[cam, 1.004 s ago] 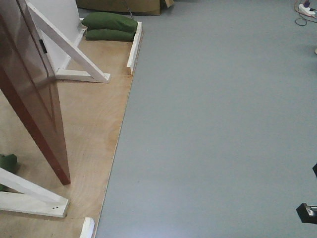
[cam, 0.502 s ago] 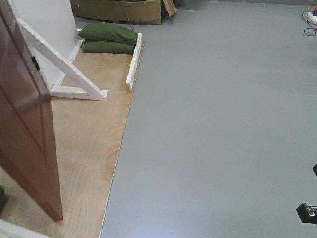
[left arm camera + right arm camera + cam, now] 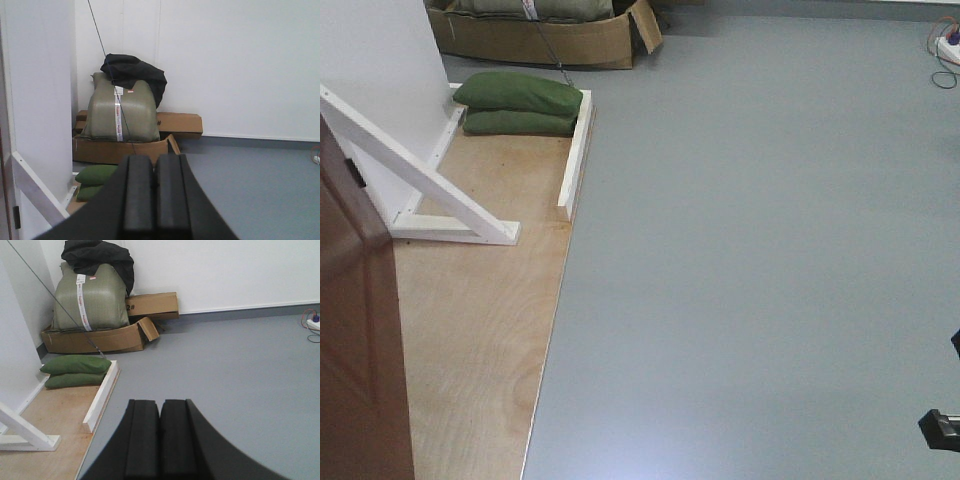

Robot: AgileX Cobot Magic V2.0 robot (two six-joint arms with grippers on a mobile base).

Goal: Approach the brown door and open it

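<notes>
The brown door (image 3: 355,350) stands on the plywood platform (image 3: 480,320) at the far left edge of my front view, its handle out of frame. I judge the base should rotate left before either arm reaches. The left gripper (image 3: 155,165) and right gripper (image 3: 160,410) have their pads pressed together and hold nothing.

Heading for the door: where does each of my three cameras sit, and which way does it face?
Exterior front: mounted high, tilted down at the grey floor, plywood platform and brown door at left; a dark part at the lower right edge may be the robot's.
Left wrist: behind the shut left gripper, looking level at the white wall and cardboard box.
Right wrist: behind the shut right gripper, angled slightly down at the same corner.
All three show the green sandbags.
</notes>
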